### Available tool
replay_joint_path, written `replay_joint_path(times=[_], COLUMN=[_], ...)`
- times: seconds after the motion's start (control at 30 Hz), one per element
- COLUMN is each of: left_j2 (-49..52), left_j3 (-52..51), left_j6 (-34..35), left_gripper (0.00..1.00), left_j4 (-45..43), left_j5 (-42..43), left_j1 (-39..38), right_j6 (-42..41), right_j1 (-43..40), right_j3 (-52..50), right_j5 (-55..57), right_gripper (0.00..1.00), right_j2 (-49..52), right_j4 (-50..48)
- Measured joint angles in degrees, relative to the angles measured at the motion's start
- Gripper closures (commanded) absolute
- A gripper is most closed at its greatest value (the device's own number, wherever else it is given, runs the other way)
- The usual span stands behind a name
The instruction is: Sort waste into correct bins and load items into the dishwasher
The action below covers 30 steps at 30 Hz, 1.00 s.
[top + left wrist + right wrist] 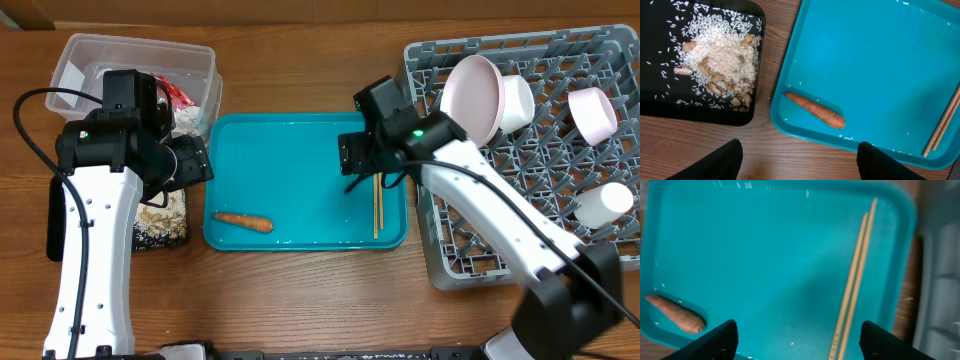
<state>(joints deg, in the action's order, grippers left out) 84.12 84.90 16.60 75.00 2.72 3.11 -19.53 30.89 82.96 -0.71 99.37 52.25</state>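
Observation:
An orange carrot (243, 222) lies at the front left of the teal tray (300, 135); it shows in the left wrist view (816, 109) and the right wrist view (675, 314). A pair of wooden chopsticks (377, 207) lies along the tray's right side (854, 284). My left gripper (799, 160) is open and empty above the table by the tray's left edge. My right gripper (797, 340) is open and empty above the tray, left of the chopsticks. The black tray (660, 102) holds rice and beige scraps (722, 60). The clear tub (85, 55) holds the red wrapper (176, 94). The grey rack (520, 245) holds the plate (475, 95), bowls (592, 113) and a cup (604, 203).
The left arm (95, 250) covers part of the black tray and the tub. The right arm (500, 220) crosses the rack's left side. Bare wooden table (300, 300) lies in front of the teal tray.

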Motion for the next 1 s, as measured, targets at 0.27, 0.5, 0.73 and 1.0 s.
replay_joint_path(times=[0.27,0.5,0.73,1.0], left_j2=[0.0,0.0,0.0,0.0], left_j3=[0.0,0.0,0.0,0.0], left_j6=[0.0,0.0,0.0,0.0], left_gripper=[0.25,0.25,0.25,0.25], left_j4=[0.0,0.0,0.0,0.0], left_j5=[0.0,0.0,0.0,0.0], left_j1=[0.0,0.0,0.0,0.0], right_j6=[-2.4,-2.9,-4.1,-5.2], right_j1=[0.0,0.0,0.0,0.0], right_j3=[-0.2,-0.2,-0.2,-0.2], right_j5=[-5.0,-5.8,-4.3,-2.4], right_gripper=[0.30,0.31,0.32,0.32], right_j2=[10.9,16.1,16.9,16.9], right_j4=[0.5,1.4,2.6,3.3])
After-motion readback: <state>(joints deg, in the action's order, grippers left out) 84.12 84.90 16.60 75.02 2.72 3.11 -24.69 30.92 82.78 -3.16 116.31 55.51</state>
